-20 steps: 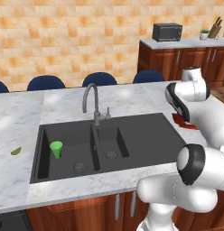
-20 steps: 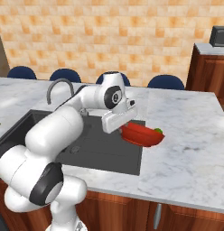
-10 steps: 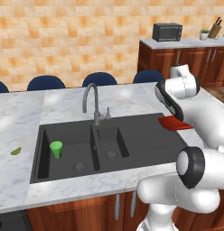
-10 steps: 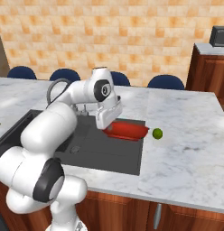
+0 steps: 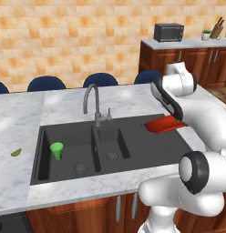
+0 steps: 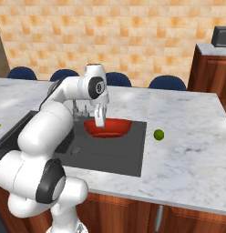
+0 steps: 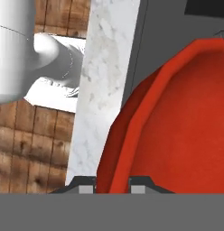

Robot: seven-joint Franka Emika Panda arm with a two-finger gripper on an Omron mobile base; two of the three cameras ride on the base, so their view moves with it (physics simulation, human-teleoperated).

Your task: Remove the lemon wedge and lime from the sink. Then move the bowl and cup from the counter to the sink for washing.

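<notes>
Gripping the bowl by its rim, gripper pinched on it, apparently held just above the sink drainboard at right; cup upright in left basin.

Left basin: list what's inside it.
The cup stands upright in the left basin, beside its drain. The basin's near wall hides the floor strip right under it.

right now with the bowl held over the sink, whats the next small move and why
Probably carry the bowl a bit further left and lower it: the jaws grip its rim, and it hangs above the drainboard end of the sink, while the cup already stands in the left basin.
</notes>
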